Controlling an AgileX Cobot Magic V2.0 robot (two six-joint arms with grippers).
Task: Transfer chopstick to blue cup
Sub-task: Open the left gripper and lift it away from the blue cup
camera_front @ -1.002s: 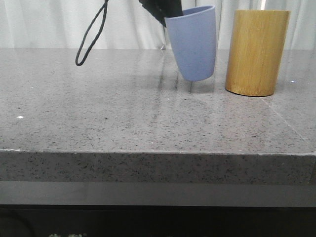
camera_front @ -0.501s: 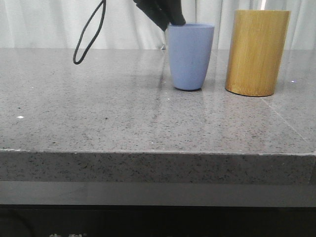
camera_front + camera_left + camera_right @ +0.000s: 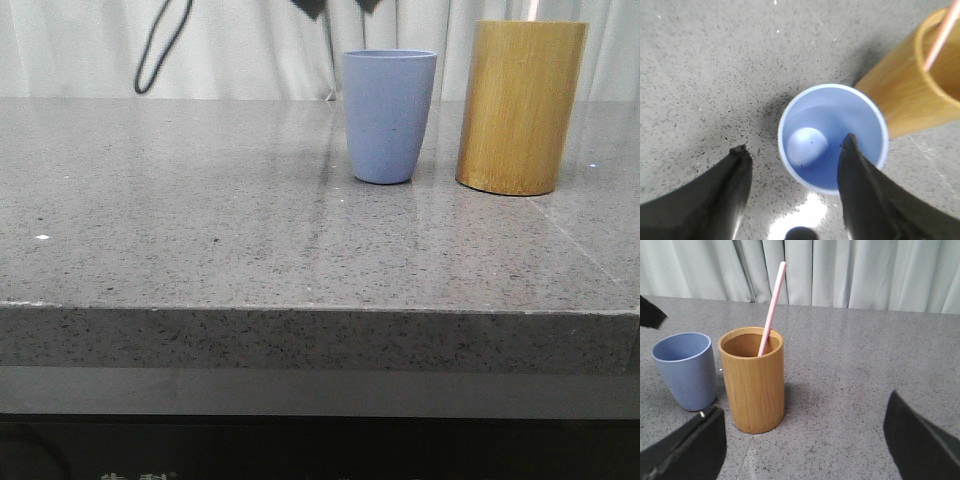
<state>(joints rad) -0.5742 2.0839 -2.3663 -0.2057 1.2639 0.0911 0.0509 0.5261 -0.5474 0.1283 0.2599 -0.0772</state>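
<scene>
The blue cup [image 3: 390, 115] stands upright and empty on the grey table, just left of the bamboo cylinder [image 3: 520, 105]. In the left wrist view I look down into the cup [image 3: 815, 120]. My left gripper [image 3: 794, 143] is open and empty above it, with one finger [image 3: 860, 175] over the cup's mouth and the other beside the cup. In the front view only its tips [image 3: 340, 6] show at the top edge. A pale pink chopstick [image 3: 771, 310] leans inside the bamboo cylinder [image 3: 752, 382]; it also shows in the left wrist view [image 3: 940, 37]. My right gripper [image 3: 805, 405] is open and empty, apart from the cylinder.
A black cable loop [image 3: 160, 50] hangs at the upper left. The grey speckled table [image 3: 250, 230] ends at a front edge. White curtains [image 3: 865, 270] hang behind the table. The blue cup [image 3: 686, 370] stands close beside the cylinder.
The blue cup was tilted in my left gripper, then came down upright on the table. My left gripper has let go of it and risen above it.
</scene>
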